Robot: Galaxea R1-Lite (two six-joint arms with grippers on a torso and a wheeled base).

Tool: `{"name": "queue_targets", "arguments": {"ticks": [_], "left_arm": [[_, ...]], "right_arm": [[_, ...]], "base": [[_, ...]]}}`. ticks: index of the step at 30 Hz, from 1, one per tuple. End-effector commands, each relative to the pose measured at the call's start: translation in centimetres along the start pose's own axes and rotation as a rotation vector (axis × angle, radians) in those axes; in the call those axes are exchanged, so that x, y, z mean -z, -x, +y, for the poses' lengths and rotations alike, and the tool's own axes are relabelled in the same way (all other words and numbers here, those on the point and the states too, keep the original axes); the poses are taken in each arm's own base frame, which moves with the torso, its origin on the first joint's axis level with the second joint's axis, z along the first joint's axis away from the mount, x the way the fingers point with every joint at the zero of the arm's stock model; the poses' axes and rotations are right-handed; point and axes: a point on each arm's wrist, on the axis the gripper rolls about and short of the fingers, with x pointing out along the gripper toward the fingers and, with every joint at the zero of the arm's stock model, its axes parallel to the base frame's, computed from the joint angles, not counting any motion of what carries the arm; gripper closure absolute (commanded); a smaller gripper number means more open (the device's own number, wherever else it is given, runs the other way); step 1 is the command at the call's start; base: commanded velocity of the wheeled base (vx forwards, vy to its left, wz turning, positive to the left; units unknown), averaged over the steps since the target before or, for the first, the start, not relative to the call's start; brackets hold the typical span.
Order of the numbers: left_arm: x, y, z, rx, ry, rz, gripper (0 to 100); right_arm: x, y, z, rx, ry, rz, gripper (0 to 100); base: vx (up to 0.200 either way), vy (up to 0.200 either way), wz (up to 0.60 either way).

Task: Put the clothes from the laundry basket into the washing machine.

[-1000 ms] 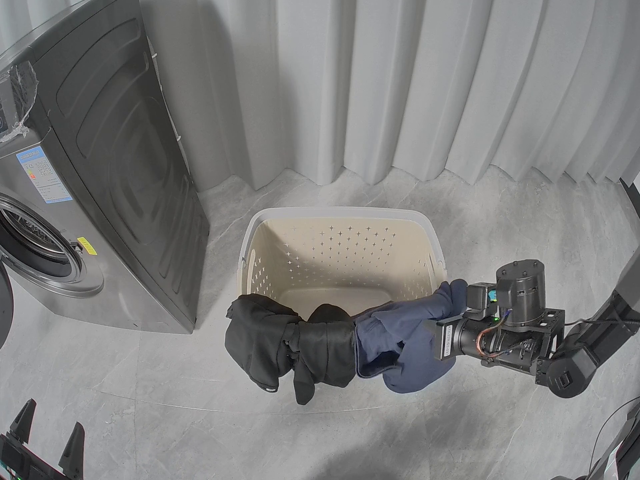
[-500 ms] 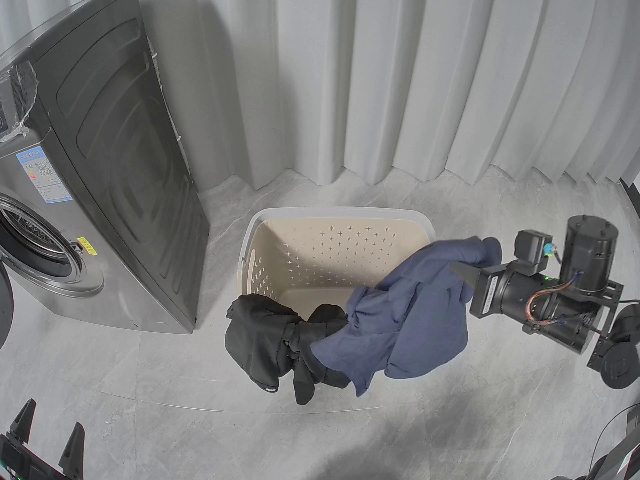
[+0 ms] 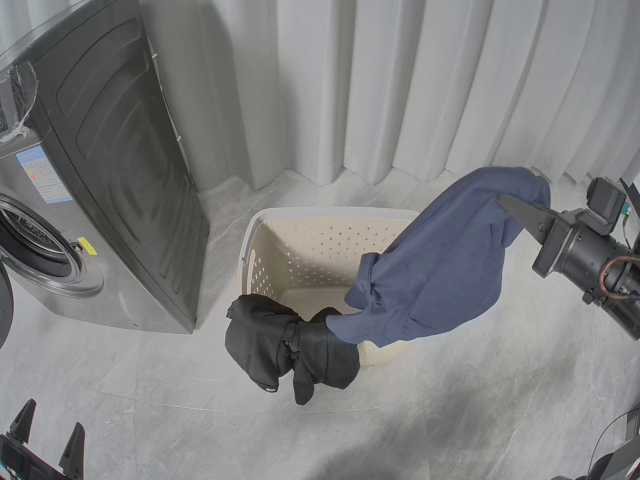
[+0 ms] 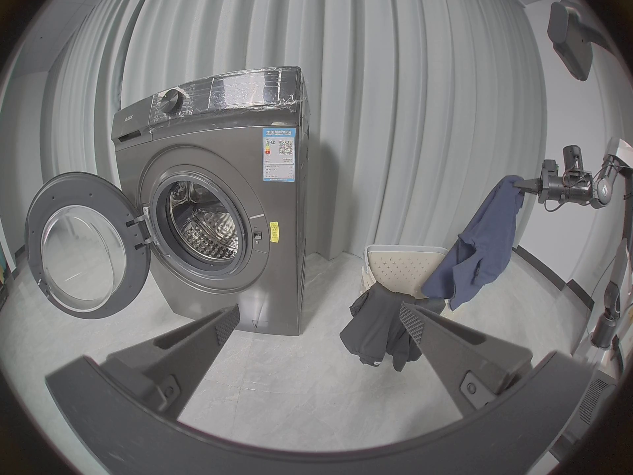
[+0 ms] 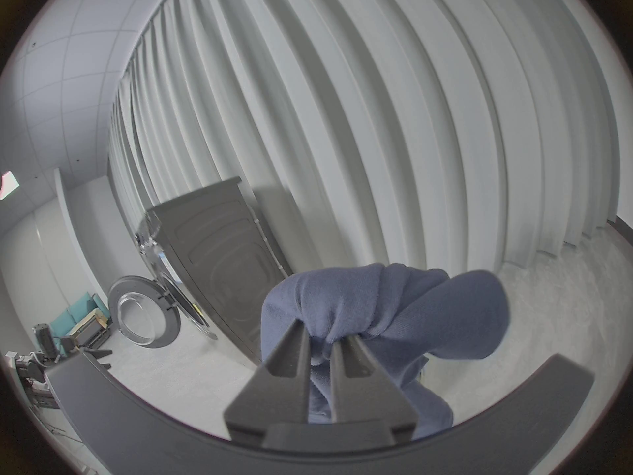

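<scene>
Head view: the right fingers (image 3: 530, 216) pinch the blue garment (image 3: 447, 268), which hangs above the right side of the laundry basket (image 3: 333, 211); a black garment (image 3: 267, 341) drapes its near rim. Left wrist view: the left fingers (image 4: 455, 348) stand spread before the open washing machine (image 4: 283, 245). Right wrist view: blue cloth bunches at the fingertips (image 5: 283, 371).

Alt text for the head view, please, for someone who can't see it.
The right gripper, jaws shut on a blue garment, holds it up over the right end of a cream laundry basket. A black garment drapes over the basket's near rim; the grey washing machine stands at left.
</scene>
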Motion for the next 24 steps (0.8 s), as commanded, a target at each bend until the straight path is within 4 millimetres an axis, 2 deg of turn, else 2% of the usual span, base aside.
{"name": "queue_targets", "arguments": {"ticks": [1,4,11,20,24], "left_arm": [[0.42,-0.05,0.03,0.001,-0.001,0.007,0],[0.46,-0.07,0.03,0.000,0.001,0.010,0],[0.42,-0.06,0.02,-0.001,0.001,0.009,0],[0.42,-0.05,0.02,-0.001,0.001,0.007,0],[0.42,-0.05,0.02,-0.001,0.001,0.007,0]], "right_arm": [[-1.42,1.20,0.65,-0.048,-0.002,-0.064,100],[-1.42,1.82,0.85,-0.076,0.002,-0.065,100],[-1.35,1.84,0.82,-0.079,0.004,-0.063,100],[-1.42,1.92,0.90,-0.099,0.004,-0.065,100],[-1.34,1.96,1.07,-0.115,0.003,-0.062,100]], "base": [[-0.200,0.000,0.00],[-0.200,0.000,0.00],[-0.200,0.000,0.00],[0.000,0.000,0.00],[0.000,0.200,0.00]]}}
